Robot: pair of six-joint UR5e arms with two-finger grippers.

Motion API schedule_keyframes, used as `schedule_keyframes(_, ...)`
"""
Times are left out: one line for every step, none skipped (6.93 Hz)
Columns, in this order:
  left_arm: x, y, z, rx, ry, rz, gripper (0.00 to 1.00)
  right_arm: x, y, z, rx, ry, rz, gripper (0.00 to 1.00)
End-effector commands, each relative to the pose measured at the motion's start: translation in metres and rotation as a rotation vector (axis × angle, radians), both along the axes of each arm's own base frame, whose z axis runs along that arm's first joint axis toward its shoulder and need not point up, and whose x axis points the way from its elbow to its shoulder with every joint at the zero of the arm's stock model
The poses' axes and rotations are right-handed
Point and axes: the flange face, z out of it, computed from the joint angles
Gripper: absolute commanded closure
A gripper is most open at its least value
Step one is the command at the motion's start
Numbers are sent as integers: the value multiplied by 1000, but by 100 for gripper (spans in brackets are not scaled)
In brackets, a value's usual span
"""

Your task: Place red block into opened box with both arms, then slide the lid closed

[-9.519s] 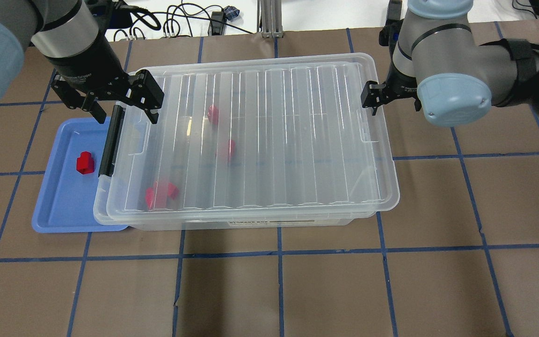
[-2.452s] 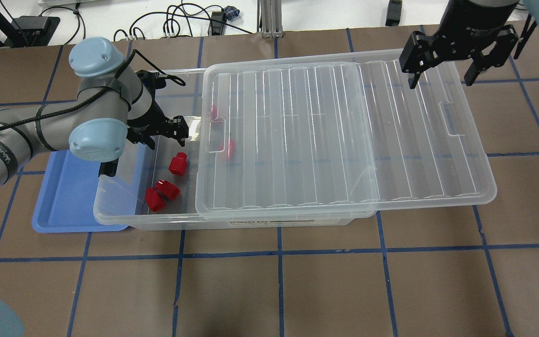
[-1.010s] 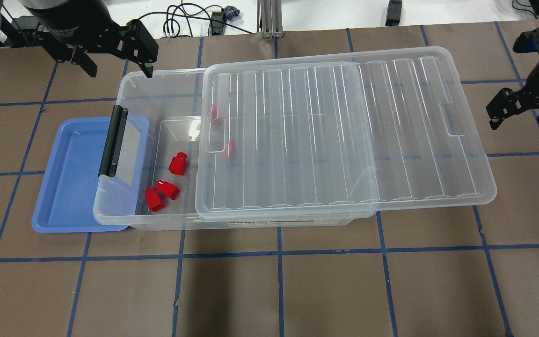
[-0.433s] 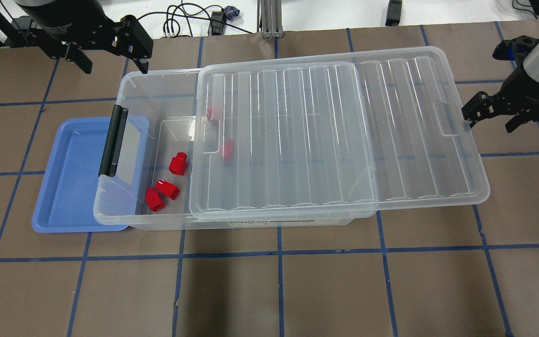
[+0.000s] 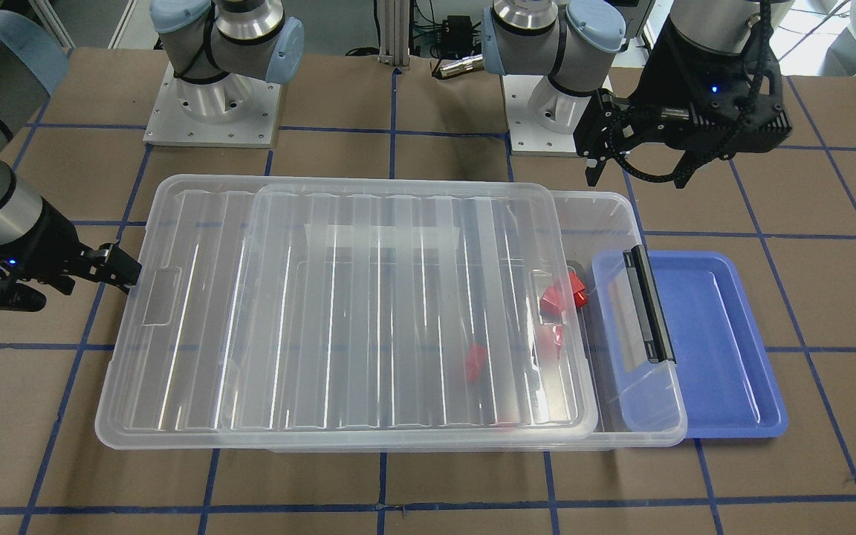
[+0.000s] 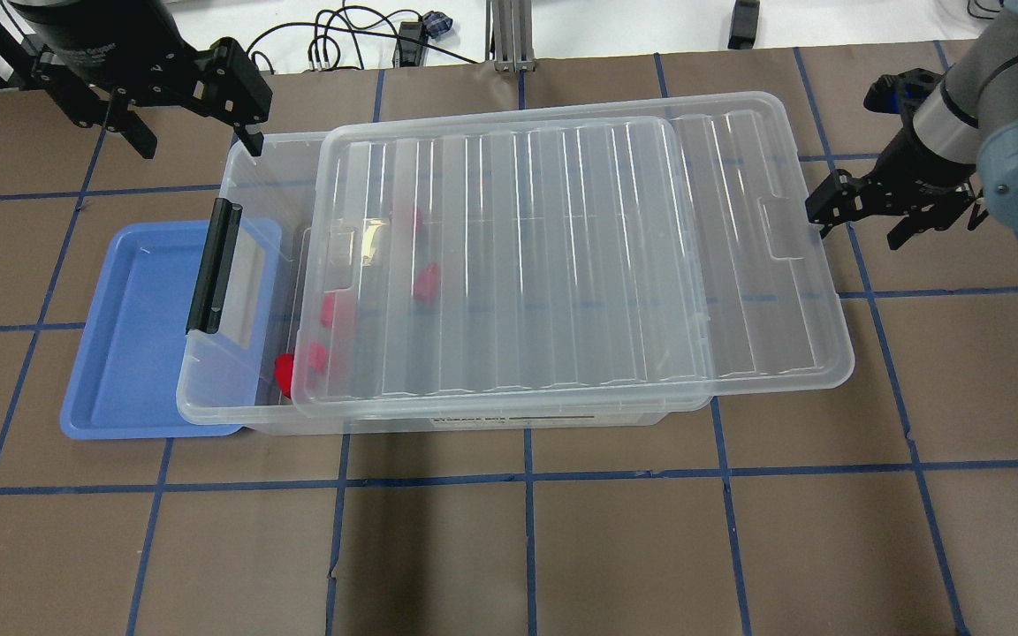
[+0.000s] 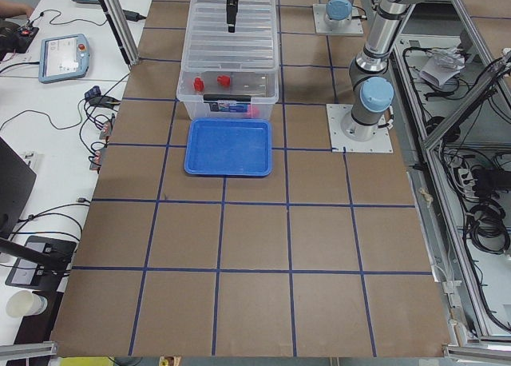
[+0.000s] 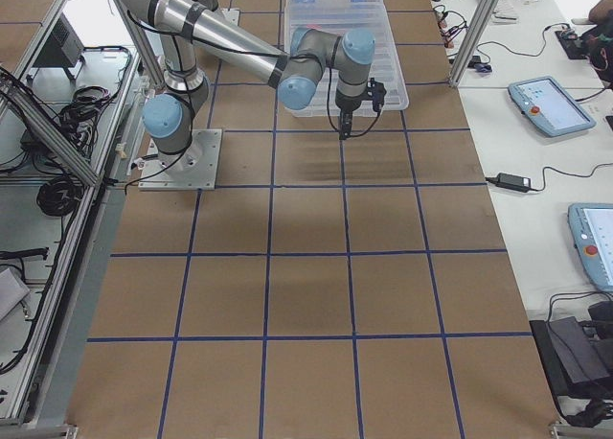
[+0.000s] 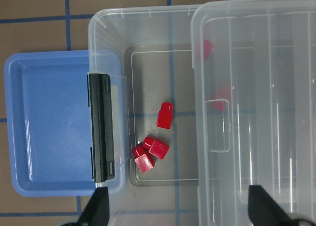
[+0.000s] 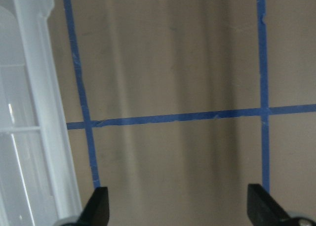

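On the brown table (image 6: 562, 548), marked into squares with blue tape, the box (image 6: 248, 172) lies with its long sides running left to right. The lid (image 6: 562, 265) rests on top of it and covers most of the opening, but it sits shifted to the right. Its right end overhangs the box's right rim, and a strip at the left end of the box stands uncovered. A pale label on the box's side wall shows through the lid's ribs. The black bar (image 6: 213, 265) sits along the box's left short side. That end of the box overlaps the blue tray (image 6: 120, 353), which lies flat on the table and reaches out to the left.

The red block (image 9: 164, 115) lies on the box floor near the lid's left edge; it is clear of the lid in the left wrist view and blurred behind it from overhead. Other red blocks (image 9: 148, 154) lie bunched together just nearer than it, and two more show blurred through the lid farther right.

The left gripper (image 6: 200, 141) hovers above the far left corner of the box, fingers spread wide and holding nothing. Its wrist camera looks straight down on the open end of the box and the tray. The right gripper (image 6: 862, 223) is low at the lid's right short end, beside the tab (image 6: 778, 231) there. Its fingers are apart and grip nothing. One fingertip (image 5: 122, 271) is at the lid's edge and appears to touch it, while the other stands off over bare table.
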Motion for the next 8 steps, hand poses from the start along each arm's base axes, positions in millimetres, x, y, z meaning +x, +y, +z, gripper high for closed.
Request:
schedule_keyframes(0,0,-4,16,4,5,0,75,-1,7,-56,27,30,0)
schedule_keyframes(-1,0,-6,21,6,6,0,87,2,9,-61,27,48,0)
schedule_keyframes(-1,1,-7,22,1,7,0,88,1,7,-60,28,50,0)
schedule_keyframes(-4,2,-9,29,-8,-1,0,87,-1,9,-58,39,51,0)
schedule_keyframes(-4,3,-6,21,-8,1,0,82,-3,23,-80,79,61,0)
schedule_keyframes(-5,3,-8,27,-2,1,0,81,-9,55,-119,90,61,0)
schedule_keyframes(-6,5,-11,32,4,0,0,92,-11,102,-101,79,69,0)
schedule_keyframes(-4,7,-10,30,0,2,0,116,-5,146,-64,80,61,0)
